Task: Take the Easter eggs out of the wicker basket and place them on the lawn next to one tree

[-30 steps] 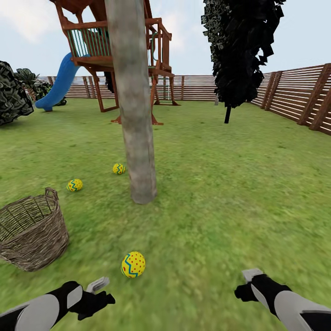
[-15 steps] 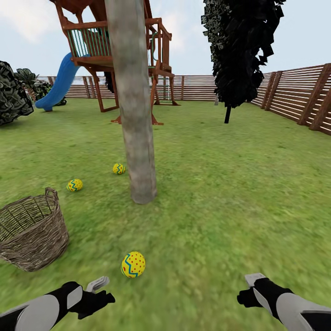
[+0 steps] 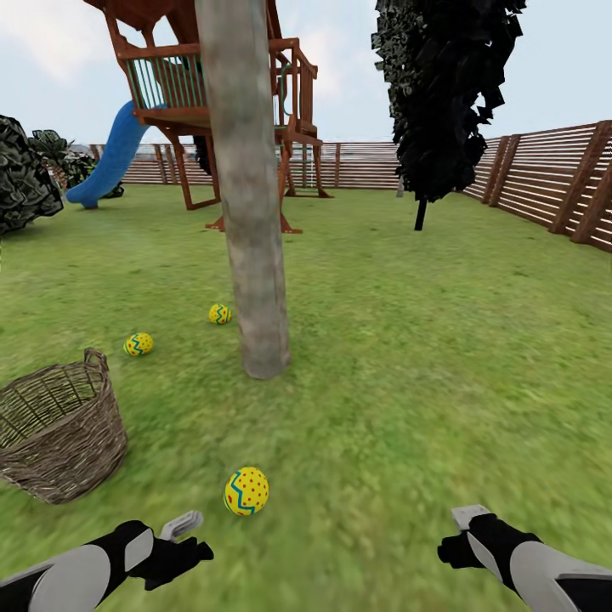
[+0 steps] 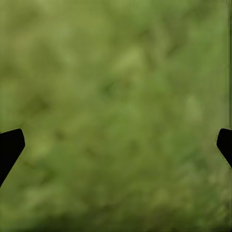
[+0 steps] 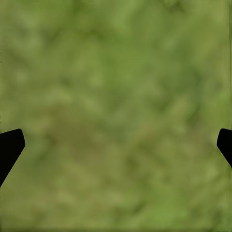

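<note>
Black fingertips sit at opposite edges of both wrist views w/ only blurred grass between, so your left gripper (image 3: 183,535) and right gripper (image 3: 463,523) both have jaws wide apart, holding nothing, low over the lawn (image 3: 425,382).

Nearest egg (image 3: 246,490) lies on the grass just ahead of the left gripper, well short of the tree (image 3: 255,255). It's smooth, glossy, rounded: yellow w/ red dots and a teal zigzag. Risk: if you judge it too far from the trunk and re-grab, a hard round shell can squirt out of the fingers or roll off when nudged. Approach square, close slowly.

Basket (image 3: 59,433) stands left of that egg; brown woven wicker, open weave, tapering, handle up. No egg shows inside, though the near wall hides part of the bottom. Don't clip it w/ the left arm; it looks light and could tip.

Farther on, two eggs (image 3: 138,343) (image 3: 220,314) rest left of the rough grey trunk, the second close to it, the first a bit farther off.

Beyond: wooden playset (image 3: 212,85), blue slide (image 3: 106,161), dark tree (image 3: 442,93), slat fence (image 3: 544,178).
</note>
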